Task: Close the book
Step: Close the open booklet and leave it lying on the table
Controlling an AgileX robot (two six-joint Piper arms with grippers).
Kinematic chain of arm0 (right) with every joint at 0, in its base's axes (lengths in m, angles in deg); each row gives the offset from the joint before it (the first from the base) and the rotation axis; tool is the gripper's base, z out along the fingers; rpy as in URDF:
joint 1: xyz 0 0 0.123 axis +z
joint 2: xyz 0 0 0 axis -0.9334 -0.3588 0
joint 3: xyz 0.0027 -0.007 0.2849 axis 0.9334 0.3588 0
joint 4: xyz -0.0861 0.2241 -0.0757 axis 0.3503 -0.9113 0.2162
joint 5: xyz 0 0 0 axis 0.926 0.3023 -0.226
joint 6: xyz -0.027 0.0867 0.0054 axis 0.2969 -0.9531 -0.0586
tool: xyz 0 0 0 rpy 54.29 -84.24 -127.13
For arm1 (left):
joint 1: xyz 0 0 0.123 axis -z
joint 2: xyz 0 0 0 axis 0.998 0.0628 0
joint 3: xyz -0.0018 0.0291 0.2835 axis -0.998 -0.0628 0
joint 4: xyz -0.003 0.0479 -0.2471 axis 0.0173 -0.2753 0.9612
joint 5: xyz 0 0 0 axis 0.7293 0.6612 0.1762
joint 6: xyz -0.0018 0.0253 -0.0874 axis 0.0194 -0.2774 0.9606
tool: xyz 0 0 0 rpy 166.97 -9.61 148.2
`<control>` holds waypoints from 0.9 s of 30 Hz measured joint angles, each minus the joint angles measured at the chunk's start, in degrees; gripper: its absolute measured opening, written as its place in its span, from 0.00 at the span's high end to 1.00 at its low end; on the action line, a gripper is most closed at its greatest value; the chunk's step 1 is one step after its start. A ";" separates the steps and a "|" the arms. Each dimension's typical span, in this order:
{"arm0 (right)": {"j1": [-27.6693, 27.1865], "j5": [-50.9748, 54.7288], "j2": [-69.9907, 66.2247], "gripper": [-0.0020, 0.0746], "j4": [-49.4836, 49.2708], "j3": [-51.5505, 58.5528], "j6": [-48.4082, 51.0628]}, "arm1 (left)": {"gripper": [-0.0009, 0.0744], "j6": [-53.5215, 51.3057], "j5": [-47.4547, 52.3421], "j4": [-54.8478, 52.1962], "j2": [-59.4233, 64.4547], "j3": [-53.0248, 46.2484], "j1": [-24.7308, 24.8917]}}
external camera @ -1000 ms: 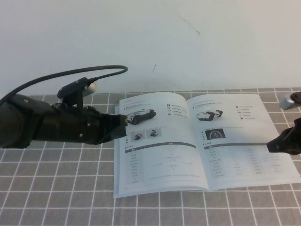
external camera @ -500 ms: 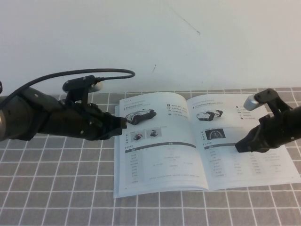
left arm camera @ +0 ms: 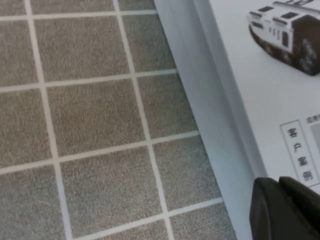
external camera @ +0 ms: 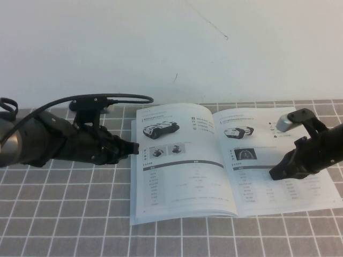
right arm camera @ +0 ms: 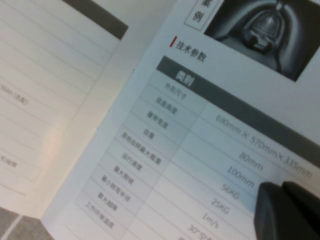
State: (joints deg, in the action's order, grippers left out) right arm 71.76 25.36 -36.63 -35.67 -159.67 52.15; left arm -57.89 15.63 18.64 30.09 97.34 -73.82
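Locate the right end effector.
High view: the right end effector is over the right page of the open book; the left end effector sits at its left edge.

On the book (right arm camera: 165, 150) page — 690mm × 570mm × 335mm, 100mm, 56KG, 1m/s

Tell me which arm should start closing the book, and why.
Probably the left. The left claw sits at the outer edge of the left page of the book, where it could lift it; the right claw is over the middle of the right page, away from any edge.
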 joint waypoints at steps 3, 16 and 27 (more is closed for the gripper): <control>0.00 0.00 0.00 0.98 0.04 0.00 -0.55 | 0.99 0.00 -0.25 0.00 0.87 0.00 0.00; 0.00 0.00 0.00 0.98 0.47 -0.13 -1.46 | 0.99 0.00 0.23 0.00 4.97 0.00 0.00; 0.00 0.34 0.00 0.98 0.60 -0.22 -2.49 | 0.99 -0.15 3.86 0.61 6.90 1.51 0.00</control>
State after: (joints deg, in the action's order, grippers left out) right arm 71.76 25.69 -36.63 -35.07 -159.89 49.66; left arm -58.04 19.49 19.25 36.99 98.85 -73.82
